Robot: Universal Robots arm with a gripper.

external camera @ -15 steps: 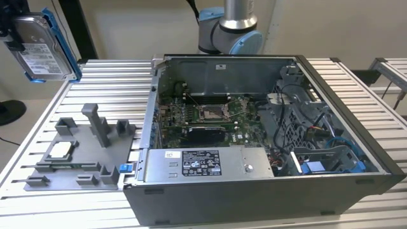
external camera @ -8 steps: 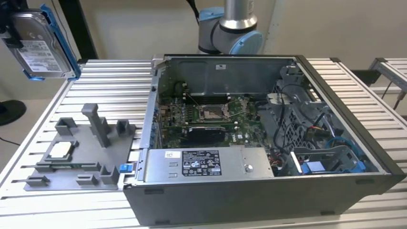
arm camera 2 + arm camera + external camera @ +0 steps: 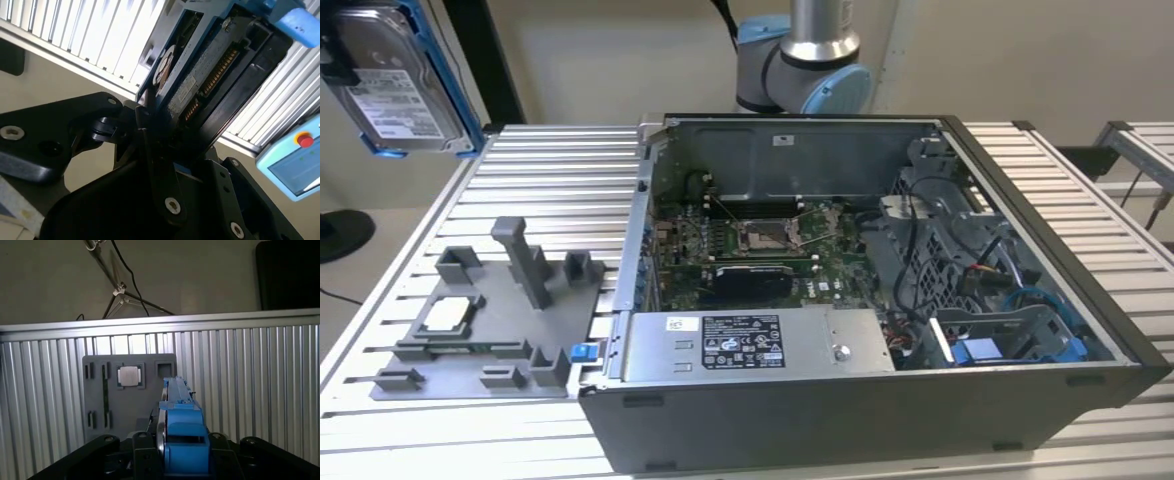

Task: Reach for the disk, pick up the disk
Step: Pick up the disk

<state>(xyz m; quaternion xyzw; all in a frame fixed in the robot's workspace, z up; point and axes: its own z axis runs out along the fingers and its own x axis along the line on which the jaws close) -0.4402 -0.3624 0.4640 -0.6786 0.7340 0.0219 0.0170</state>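
The disk [image 3: 394,85], a silver hard drive with a white label and blue frame, hangs high in the air at the exterior view's upper left, well above the table. My gripper [image 3: 339,62] is shut on it at the picture's edge. In the second wrist view the disk [image 3: 200,65] sits clamped between the black fingers [image 3: 150,150], its connector side showing. In the first wrist view the disk [image 3: 179,410] is seen edge-on, held upright by my gripper [image 3: 182,455], over the slatted table.
An open computer case [image 3: 881,410] with a grey power-supply box [image 3: 747,345] stands mid-table. A grey fixture tray [image 3: 480,350] holding a small square chip [image 3: 447,315] lies at the exterior view's left, below the disk. The arm's base [image 3: 807,60] stands behind the case.
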